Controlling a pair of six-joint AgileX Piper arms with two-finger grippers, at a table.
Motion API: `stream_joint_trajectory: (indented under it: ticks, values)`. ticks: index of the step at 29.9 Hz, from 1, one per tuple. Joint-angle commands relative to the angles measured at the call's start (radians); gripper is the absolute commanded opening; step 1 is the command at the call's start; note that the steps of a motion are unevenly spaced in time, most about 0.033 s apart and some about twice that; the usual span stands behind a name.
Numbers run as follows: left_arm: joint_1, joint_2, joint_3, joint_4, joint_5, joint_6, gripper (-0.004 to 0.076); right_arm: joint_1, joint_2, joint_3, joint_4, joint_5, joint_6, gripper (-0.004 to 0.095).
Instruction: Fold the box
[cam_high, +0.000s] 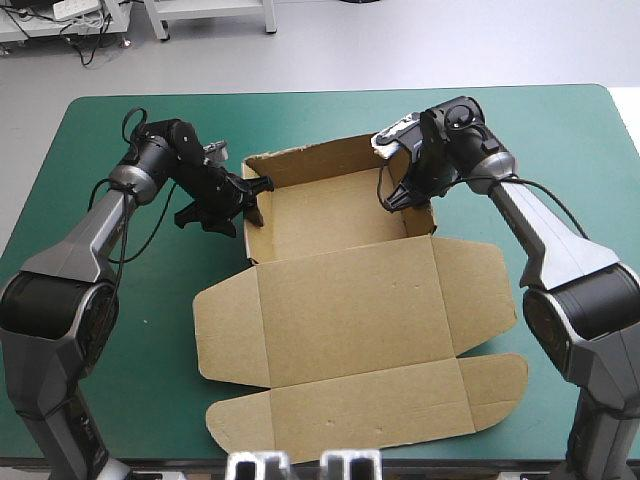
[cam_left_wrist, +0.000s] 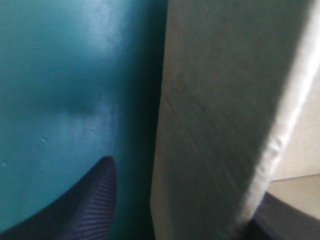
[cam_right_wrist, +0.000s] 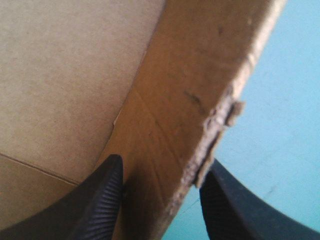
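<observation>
A: Where is the box?

B: The brown box (cam_high: 350, 290) sits mid-table on the teal-green cover (cam_high: 120, 330). The tray (cam_high: 325, 215) is on the far side with its walls raised. The lid (cam_high: 370, 400) lies flat toward the near edge, flaps spread.

A: Left claw?

B: The left claw (cam_high: 252, 193) is at the tray's left wall (cam_left_wrist: 210, 125), astride it and released. The outer finger (cam_left_wrist: 95, 200) is over the cover, with a dark gap between it and the board. The inner finger (cam_left_wrist: 280, 220) is on the tray side, close against the wall.

A: Right claw?

B: The right claw (cam_high: 398, 195) is on the tray's right wall (cam_right_wrist: 190, 100), toward its near end. It is part open astride the board: in the wrist view one black finger (cam_right_wrist: 100, 200) is on the inner side and the other (cam_right_wrist: 225, 205) on the outer. The wall's top edge is frayed just above that outer finger.

A: Are the claws touching each other?

B: No, they are well apart, with the tray between them.
</observation>
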Motion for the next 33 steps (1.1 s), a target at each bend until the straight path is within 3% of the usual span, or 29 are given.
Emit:
stream_joint_trajectory:
  ticks: [1,11,20,23,33]
  values:
    - [0.032,-0.059,-0.033,-0.106,0.072,-0.002,0.0392,-0.012,-0.096,-0.035,-0.022,0.026,-0.096,0.0449]
    - [0.037,-0.082,-0.033,-0.195,0.072,0.028,0.0391,-0.014,-0.120,-0.035,0.078,0.028,-0.081,0.0449]
    - [0.039,-0.138,-0.033,-0.215,0.072,0.049,0.0391,-0.014,-0.182,-0.057,0.085,0.030,-0.079,0.0449]
    - [0.039,-0.192,-0.033,-0.259,0.072,0.070,0.0388,-0.014,-0.235,-0.074,0.081,0.030,-0.018,0.0438]
    - [0.039,-0.451,-0.033,-0.295,0.072,0.380,0.0387,-0.014,-0.326,-0.074,0.021,0.030,0.067,0.0433]
